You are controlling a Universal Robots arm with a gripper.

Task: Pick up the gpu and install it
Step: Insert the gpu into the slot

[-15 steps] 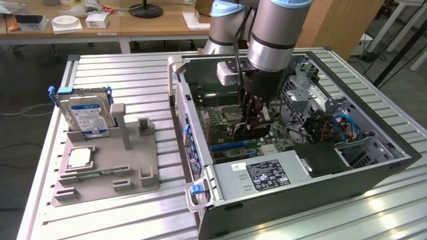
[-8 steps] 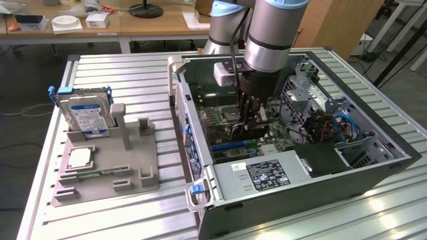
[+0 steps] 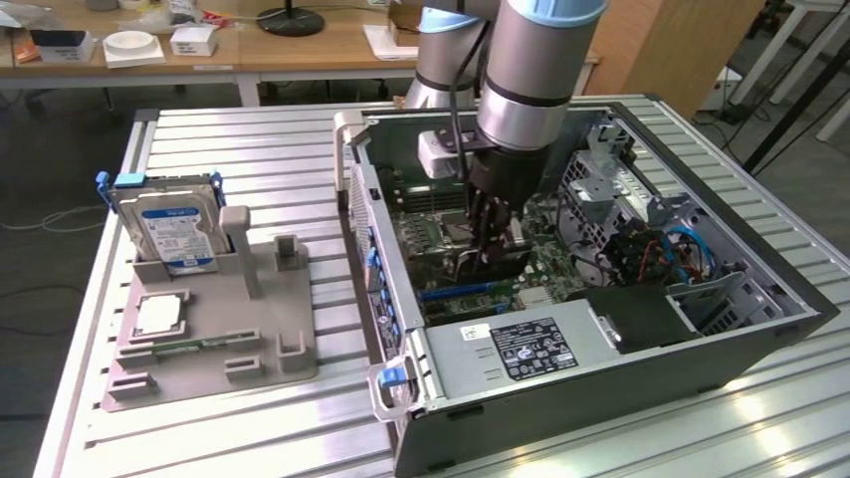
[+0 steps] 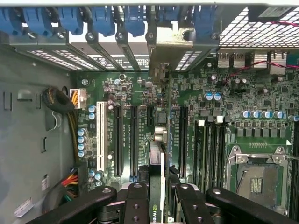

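Slatted table holds open case; pincer grips gpu edge-on over slots.

There are one arm, one gripper, one gpu, one case, one power supply, one hard drive, one CPU chip, one grey holder and one table.

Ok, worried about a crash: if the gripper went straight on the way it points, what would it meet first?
Probably the black expansion slots on the motherboard, touched first by the gpu the gripper holds; depth is unclear.
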